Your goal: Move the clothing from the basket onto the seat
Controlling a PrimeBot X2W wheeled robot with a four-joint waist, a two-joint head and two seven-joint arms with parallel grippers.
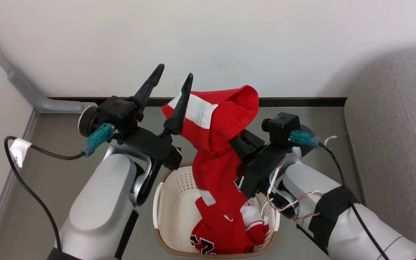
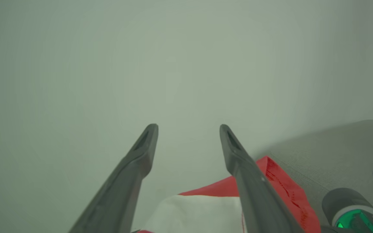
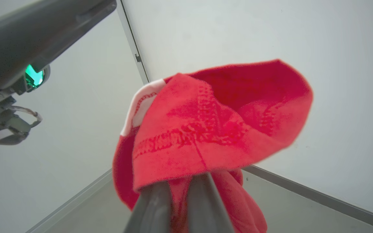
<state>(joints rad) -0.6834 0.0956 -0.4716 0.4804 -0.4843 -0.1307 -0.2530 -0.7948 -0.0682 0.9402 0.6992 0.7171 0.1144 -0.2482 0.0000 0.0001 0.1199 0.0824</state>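
Note:
A red jersey with white panels (image 1: pixel 217 144) hangs from my right gripper (image 1: pixel 237 140), which is shut on its upper folds; the lower end trails into the cream basket (image 1: pixel 173 202) on the floor. More red clothing (image 1: pixel 208 242) with dark print lies in the basket's bottom. In the right wrist view the cloth (image 3: pixel 212 123) drapes over my closed right gripper (image 3: pixel 180 187). My left gripper (image 1: pixel 174 76) stands open just left of the jersey's top, nothing between its fingers. Its spread fingers (image 2: pixel 141 152) show above the cloth (image 2: pixel 280 184) in the left wrist view. The grey seat (image 1: pixel 392 144) is to the right.
A white wall stands close behind the basket, with a dark skirting strip (image 1: pixel 302 101) along the grey floor. A grey conduit (image 1: pixel 31 94) runs down the left corner. A black cable (image 1: pixel 31 187) loops beside my left arm.

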